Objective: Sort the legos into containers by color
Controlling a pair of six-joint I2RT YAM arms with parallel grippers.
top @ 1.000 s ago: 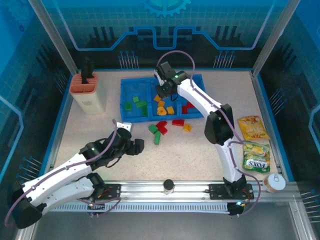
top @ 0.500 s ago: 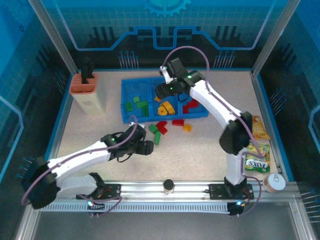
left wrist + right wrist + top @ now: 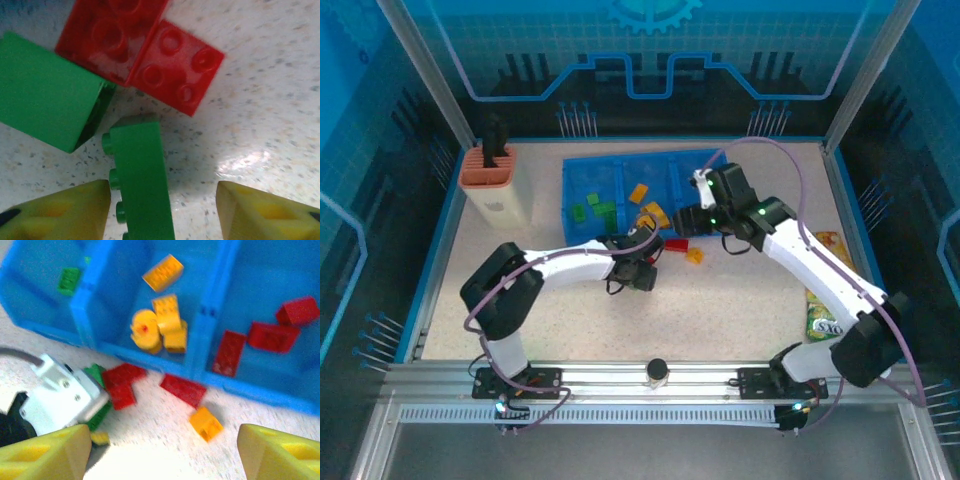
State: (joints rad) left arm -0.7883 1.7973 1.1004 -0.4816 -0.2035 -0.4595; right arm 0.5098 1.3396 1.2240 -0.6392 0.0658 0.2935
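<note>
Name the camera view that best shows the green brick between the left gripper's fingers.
Left wrist: the green brick lies close up, studs sharp. From top external, the left gripper covers it; right wrist gives blurred green slivers beside that gripper.

Light: bright, even, overhead; blue cast from the enclosure walls (image 3: 380, 230).
Shadows: soft and short on the table (image 3: 720, 310); darker beside the green brick (image 3: 142, 180), left wrist view.
Glare: white patch on the table, left wrist view.
Blur: right wrist view smeared, tray (image 3: 209, 325) edges soft; yellow fingertips (image 3: 45, 455) unfocused.
</note>
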